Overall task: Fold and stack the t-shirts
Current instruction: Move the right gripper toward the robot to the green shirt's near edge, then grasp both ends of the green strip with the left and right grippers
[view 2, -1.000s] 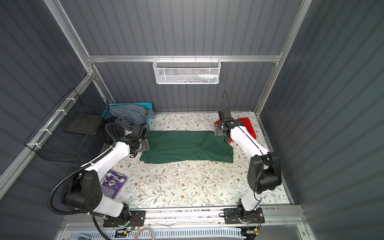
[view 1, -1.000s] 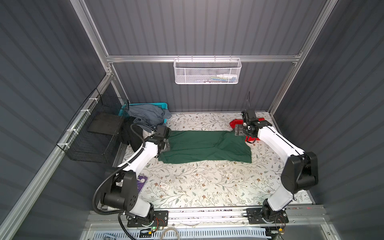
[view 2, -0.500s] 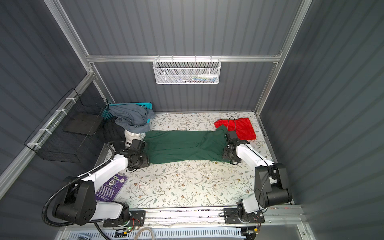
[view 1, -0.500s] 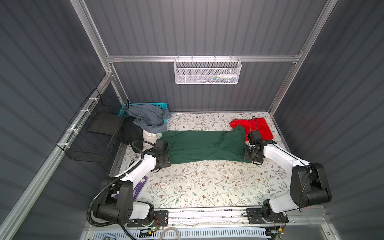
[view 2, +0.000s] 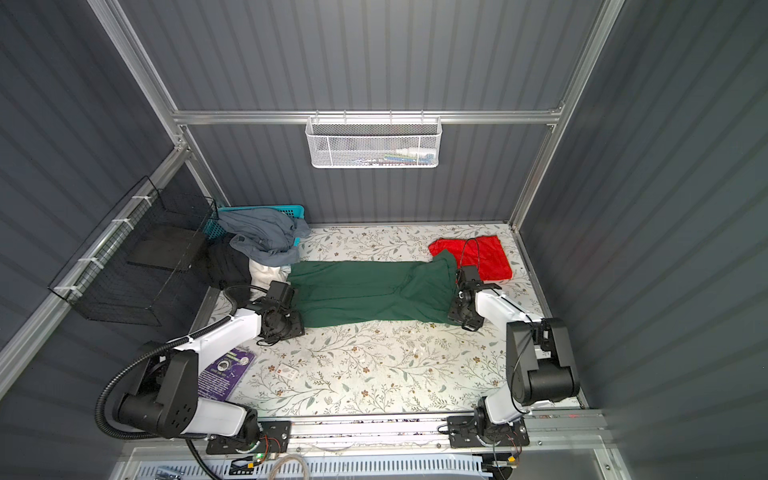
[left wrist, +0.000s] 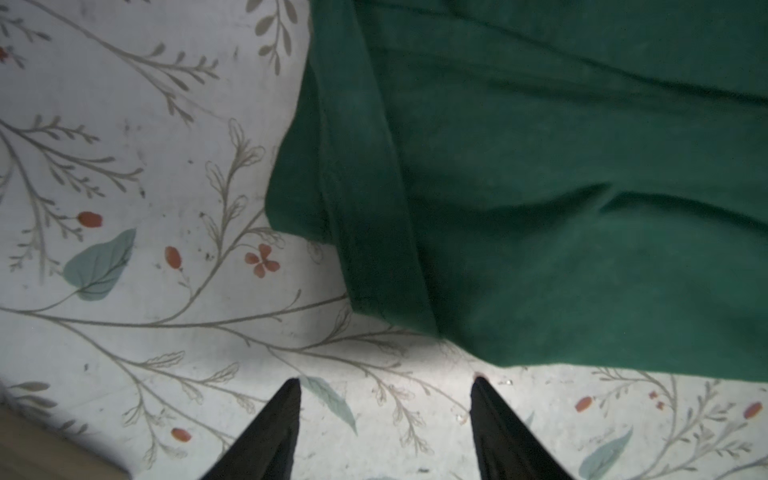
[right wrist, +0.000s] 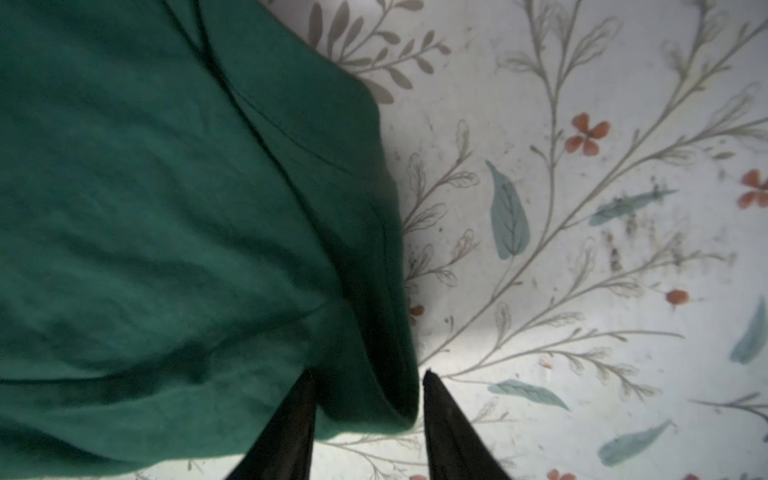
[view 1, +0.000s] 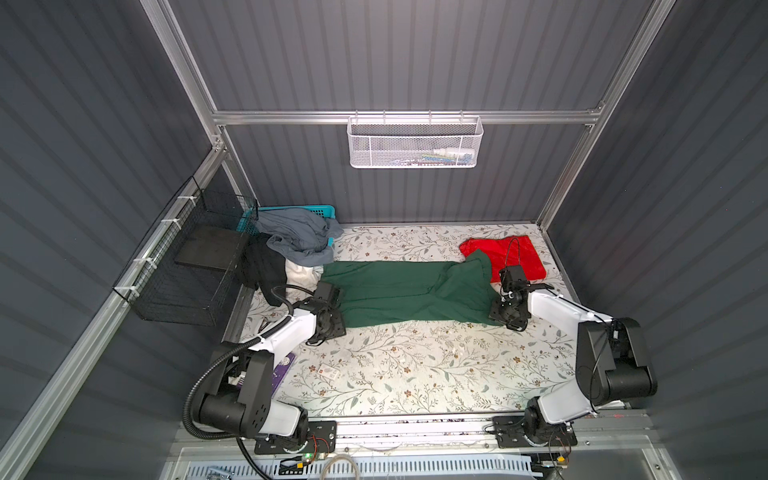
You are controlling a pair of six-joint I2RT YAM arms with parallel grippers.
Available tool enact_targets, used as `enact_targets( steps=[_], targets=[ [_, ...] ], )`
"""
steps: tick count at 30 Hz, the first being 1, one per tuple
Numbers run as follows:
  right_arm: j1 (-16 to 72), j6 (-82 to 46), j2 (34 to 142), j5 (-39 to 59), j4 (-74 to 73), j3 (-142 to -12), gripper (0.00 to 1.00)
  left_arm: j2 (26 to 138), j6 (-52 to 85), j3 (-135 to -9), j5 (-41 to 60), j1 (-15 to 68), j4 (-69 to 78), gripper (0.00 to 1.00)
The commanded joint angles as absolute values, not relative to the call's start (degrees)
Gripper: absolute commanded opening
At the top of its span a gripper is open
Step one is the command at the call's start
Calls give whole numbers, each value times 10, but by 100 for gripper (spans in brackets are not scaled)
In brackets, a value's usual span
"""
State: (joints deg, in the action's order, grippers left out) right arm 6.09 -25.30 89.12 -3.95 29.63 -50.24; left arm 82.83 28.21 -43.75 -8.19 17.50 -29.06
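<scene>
You are at the grasp that starts a fold of the dark green t-shirt (view 1: 399, 291). It lies as a long flat band across the floral table (view 1: 415, 374), its far right corner against the folded red t-shirt (view 1: 521, 259) by the right wall.

Your left gripper (left wrist: 385, 379) is low at the band's near left corner. Its fingers are well apart over bare table, with the hem just ahead of the tips and nothing between them.

Your right gripper (right wrist: 369, 372) is at the near right corner, narrower but visibly parted. One finger is on the cloth and the other on the table just beside the edge, so the hem sits in the gap unpinched.

Next, I judge, you need the left tips forward onto the hem and both jaws closed on every layer. Then lift level and together toward the far edge; an uneven lift would likely skew the fold.
</scene>
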Motion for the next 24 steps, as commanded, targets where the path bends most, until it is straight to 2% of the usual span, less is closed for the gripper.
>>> enact_targets(
  steps=[1, 7, 9, 14, 19, 24],
  targets=[
    [60, -259, 903, -29, 288, -497, 40, 844, 290, -451, -74, 177, -287, 63],
    [57, -259, 900, -30, 283, -497, 28, 878, 287, -462, -86, 177, -279, 49],
    [56, -261, 897, -31, 282, -494, 23, 888, 285, -466, -95, 177, -279, 40],
    [52, -262, 896, -26, 278, -496, 12, 907, 281, -471, -118, 177, -281, 37],
    [51, -261, 895, -20, 276, -498, 5, 920, 279, -477, -126, 177, -280, 28],
    [48, -258, 890, -25, 281, -500, 5, 917, 279, -485, -144, 177, -297, 29]
  ],
)
